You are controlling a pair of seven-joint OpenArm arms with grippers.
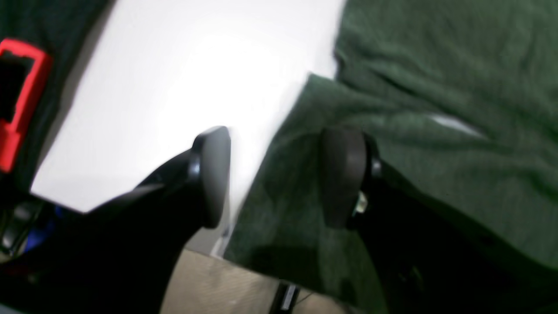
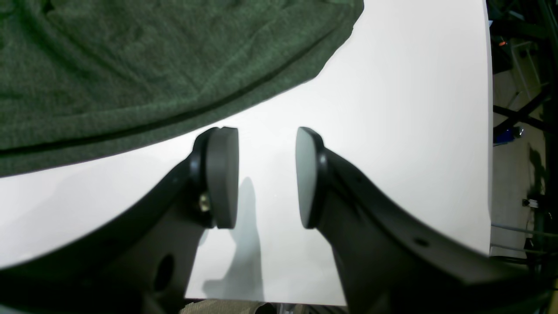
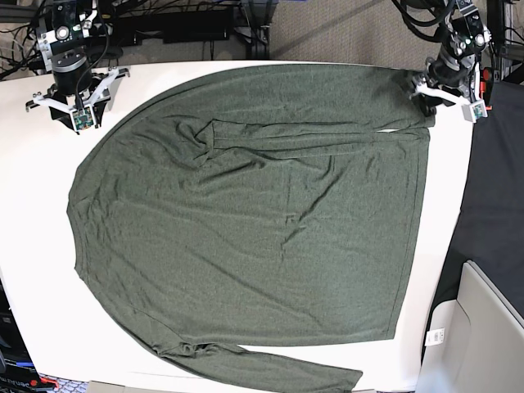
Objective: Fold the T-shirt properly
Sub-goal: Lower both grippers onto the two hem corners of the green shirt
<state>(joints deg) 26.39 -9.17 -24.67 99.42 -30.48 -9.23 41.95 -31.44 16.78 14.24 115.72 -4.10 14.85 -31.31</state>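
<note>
The T-shirt (image 3: 246, 221) lies spread flat across most of the white table (image 3: 33, 229), one sleeve laid along the far edge, the other trailing along the near edge. Left gripper (image 1: 279, 174) — jaws partly open, holding nothing — straddles the shirt's edge at a far corner; the blur hides any contact. Right gripper (image 2: 267, 176) stands partly open and empty above bare table at the other far corner, just beside the shirt.

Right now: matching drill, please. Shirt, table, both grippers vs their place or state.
Column 1:
1. shirt
2. table
3. left gripper
4. right gripper

Column 2:
A. open over bare white surface beside the cloth
B. white, under the cloth
C. spread flat, one sleeve laid along the far edge
D. open, astride the cloth's edge

Pairs: 1-C, 2-B, 3-D, 4-A
</note>
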